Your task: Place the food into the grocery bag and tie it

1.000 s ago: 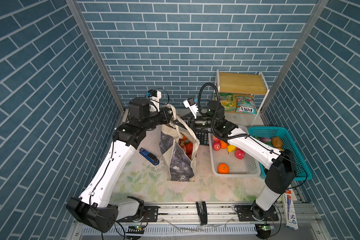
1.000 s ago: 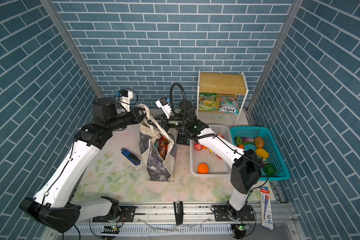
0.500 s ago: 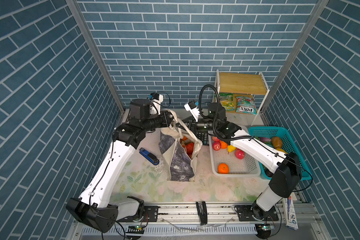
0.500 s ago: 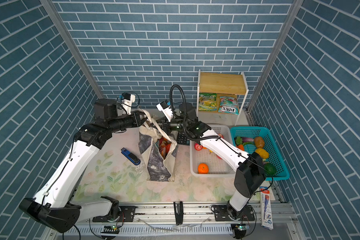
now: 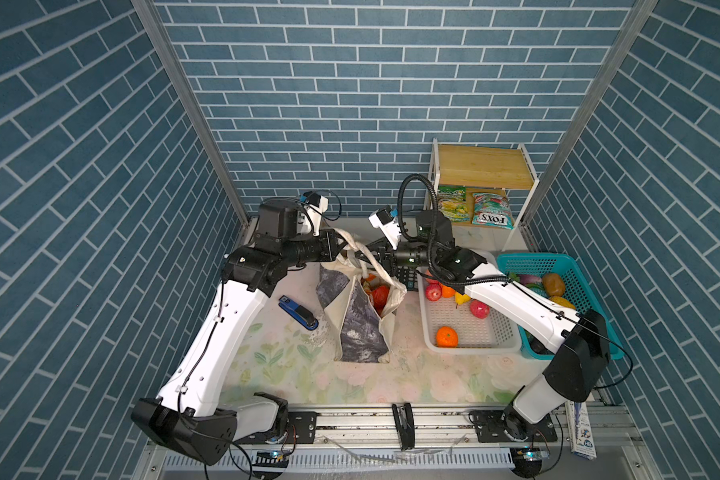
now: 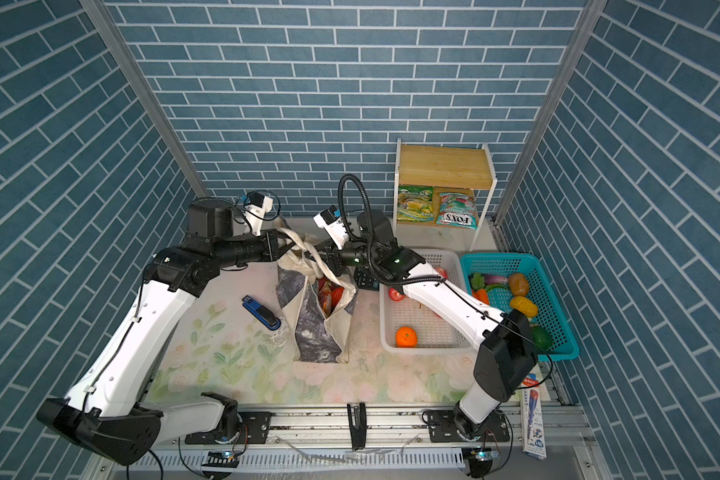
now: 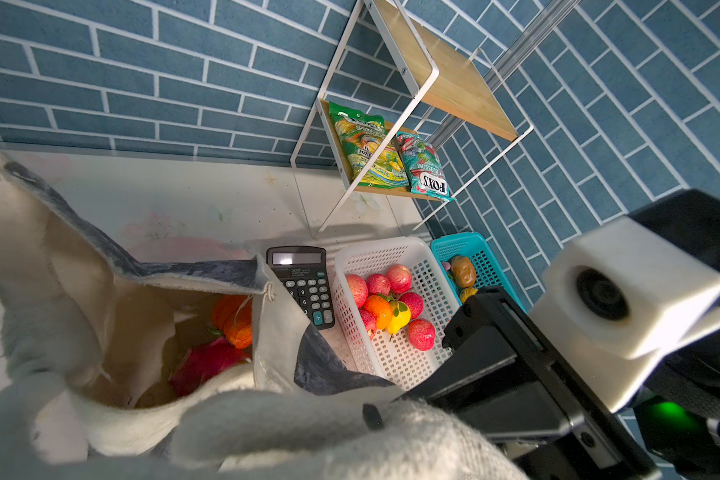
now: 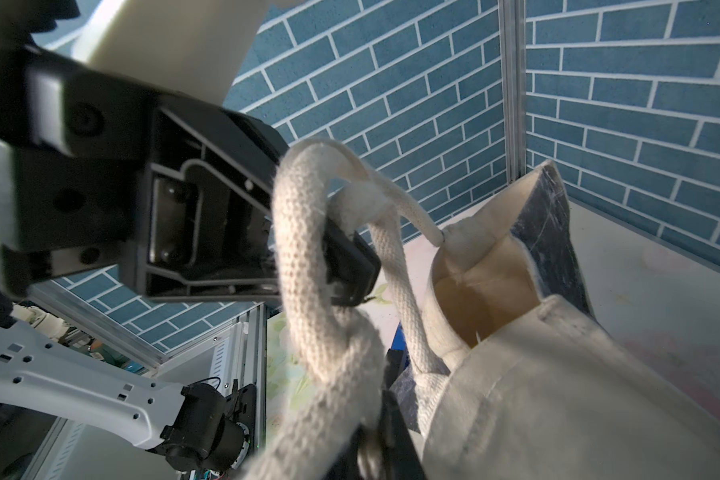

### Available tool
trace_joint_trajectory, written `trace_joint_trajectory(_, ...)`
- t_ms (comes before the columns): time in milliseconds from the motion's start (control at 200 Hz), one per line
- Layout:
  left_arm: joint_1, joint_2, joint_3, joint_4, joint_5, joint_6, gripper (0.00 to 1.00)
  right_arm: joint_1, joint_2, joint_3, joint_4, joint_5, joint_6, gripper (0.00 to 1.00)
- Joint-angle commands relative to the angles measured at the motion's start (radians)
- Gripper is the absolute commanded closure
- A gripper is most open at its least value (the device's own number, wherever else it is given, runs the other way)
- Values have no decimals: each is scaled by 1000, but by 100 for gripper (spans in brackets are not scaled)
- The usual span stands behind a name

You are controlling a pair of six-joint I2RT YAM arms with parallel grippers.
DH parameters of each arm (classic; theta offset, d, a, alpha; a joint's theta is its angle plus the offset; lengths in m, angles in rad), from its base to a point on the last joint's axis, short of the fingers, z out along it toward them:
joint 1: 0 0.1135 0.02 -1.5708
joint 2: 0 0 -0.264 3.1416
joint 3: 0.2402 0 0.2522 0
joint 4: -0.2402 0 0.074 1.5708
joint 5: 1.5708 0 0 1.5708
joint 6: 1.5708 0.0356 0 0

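Note:
The grocery bag (image 5: 360, 328) (image 6: 316, 332) stands open mid-table, cream with a grey print. Food lies inside it: a pink dragon fruit (image 7: 204, 361) and an orange piece (image 7: 233, 320), seen as red and orange (image 5: 378, 294) in a top view. Above the bag's mouth the two cream handles (image 5: 370, 261) (image 8: 304, 257) cross and loop round each other. My left gripper (image 5: 341, 249) (image 6: 287, 246) (image 7: 373, 415) is shut on one handle. My right gripper (image 5: 371, 257) (image 6: 324, 258) (image 8: 377, 436) is shut on the other handle, close against the left one.
A white basket (image 5: 427, 332) right of the bag holds apples and an orange (image 5: 447, 336). Right of it stands a teal basket (image 5: 574, 266) of vegetables. A black calculator (image 5: 407, 279) lies by the bag, a blue stapler (image 5: 298, 312) to its left. FOX'S packets (image 5: 490, 210) sit on the shelf.
My right gripper has moved down a little with its handle, staying close to the left gripper. The handles now cross over the bag's mouth. Both grips have held.

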Motion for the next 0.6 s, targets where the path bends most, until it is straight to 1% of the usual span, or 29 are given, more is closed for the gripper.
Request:
trace_joint_trajectory(0,29,-41,25,-213,16,43,100,-71,-46,-20,11,222,-22,100)
trace_joint_trajectory(205,44,-48,34,-240,18,56,100,-101,-68,-38,-2,266,-32,100)
trace_joint_trajectory(365,46,-41,31,-270,22,79,100,-109,-81,-59,32,279,-19,100)
trace_joint_trajectory(595,47,-22,-5,-330,-1,136,100,-130,-90,-106,160,256,88,100)
